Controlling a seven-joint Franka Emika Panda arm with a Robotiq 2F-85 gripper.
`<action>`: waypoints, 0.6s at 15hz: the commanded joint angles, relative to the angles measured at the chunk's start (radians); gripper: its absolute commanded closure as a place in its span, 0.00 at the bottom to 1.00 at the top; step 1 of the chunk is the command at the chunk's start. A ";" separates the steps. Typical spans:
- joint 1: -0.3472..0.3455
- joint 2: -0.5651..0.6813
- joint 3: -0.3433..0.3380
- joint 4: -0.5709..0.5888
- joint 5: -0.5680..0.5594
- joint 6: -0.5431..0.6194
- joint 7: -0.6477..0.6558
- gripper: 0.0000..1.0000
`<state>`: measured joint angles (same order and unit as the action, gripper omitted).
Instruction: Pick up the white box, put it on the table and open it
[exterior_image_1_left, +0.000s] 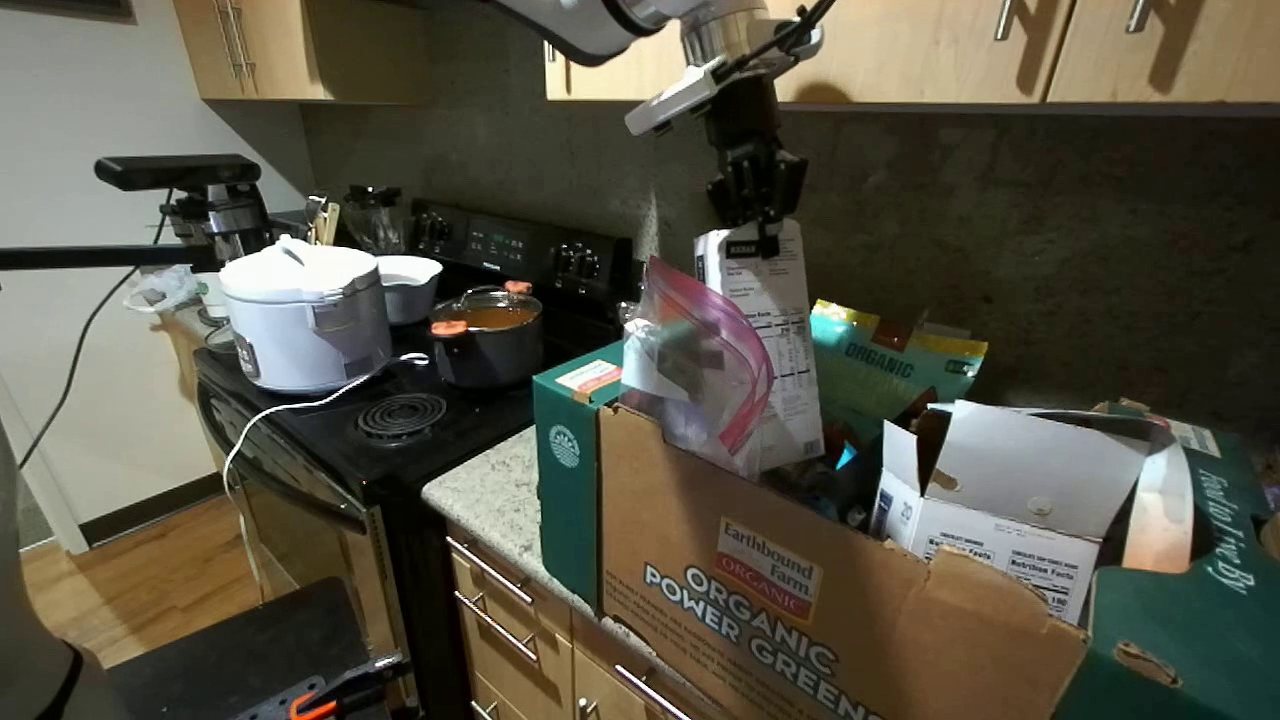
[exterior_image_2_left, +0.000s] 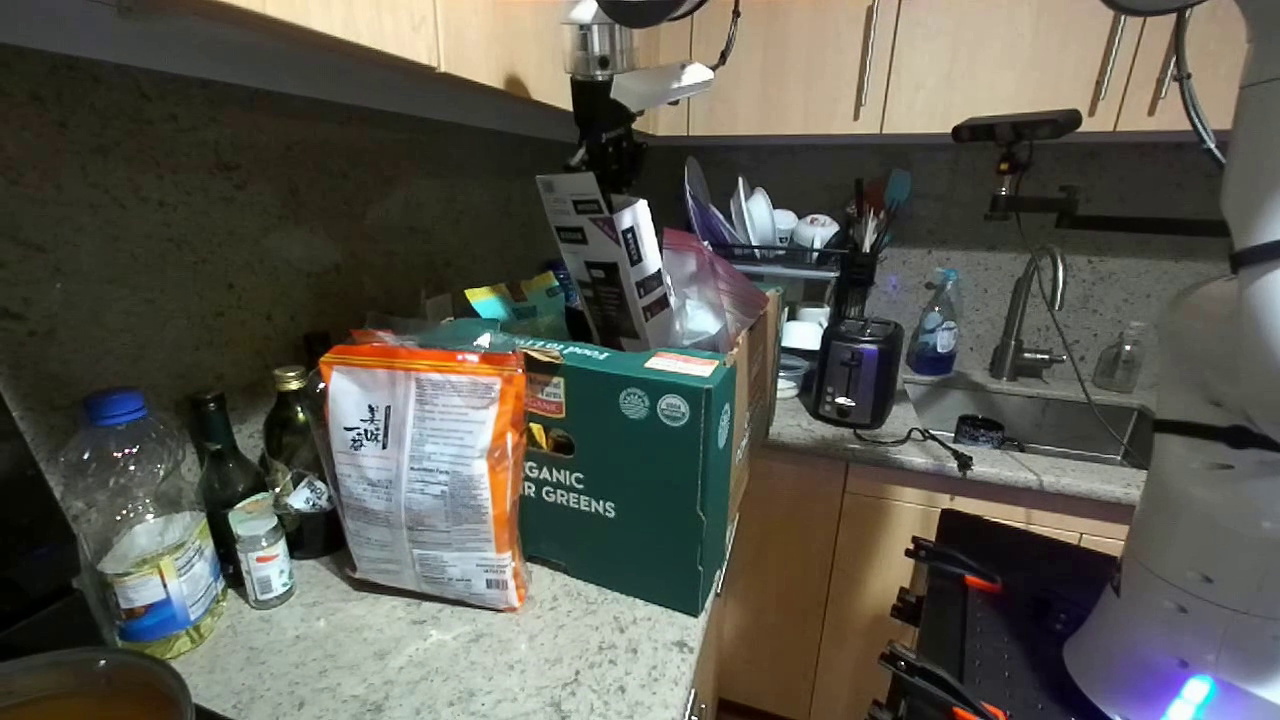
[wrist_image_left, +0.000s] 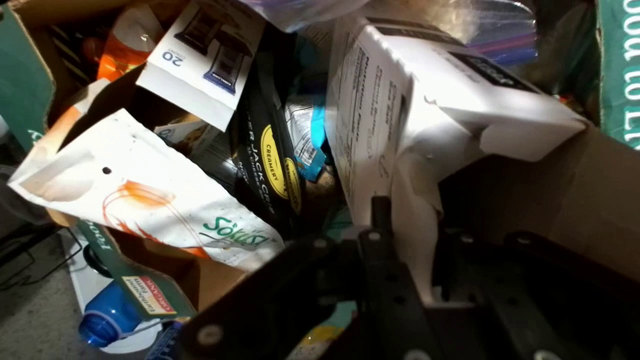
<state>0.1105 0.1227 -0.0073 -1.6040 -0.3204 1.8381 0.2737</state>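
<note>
The white box (exterior_image_1_left: 785, 345) stands tilted inside the large brown cardboard box, its lower part partly hidden behind a clear bag. Dark printed panels show on the white box (exterior_image_2_left: 610, 265) in an exterior view. My gripper (exterior_image_1_left: 768, 238) points down at its upper end and is shut on one thin wall. In the wrist view, one finger (wrist_image_left: 381, 215) lies against the outside of the white box (wrist_image_left: 367, 110). The other finger is in the dark hollow beyond that wall. The upper edge looks crumpled. Speckled countertop, the table (exterior_image_2_left: 450, 660), extends beside the cardboard box.
The cardboard box (exterior_image_1_left: 720, 580) also holds a clear zip bag (exterior_image_1_left: 690, 375), a green pouch (exterior_image_1_left: 880, 365) and a wider white carton (exterior_image_1_left: 1010, 540). An orange-edged bag (exterior_image_2_left: 425, 480) leans outside it. Bottles (exterior_image_2_left: 230, 480) stand near the wall. Cabinets (exterior_image_1_left: 900, 50) hang above; pots crowd the stove.
</note>
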 joint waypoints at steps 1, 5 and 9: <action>-0.016 -0.082 0.023 -0.048 0.033 -0.010 -0.096 0.97; -0.016 -0.051 0.027 -0.029 0.033 -0.005 -0.097 0.97; -0.015 -0.038 0.027 -0.033 0.033 -0.005 -0.095 0.90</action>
<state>0.1090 0.0833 0.0043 -1.6418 -0.2863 1.8377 0.1777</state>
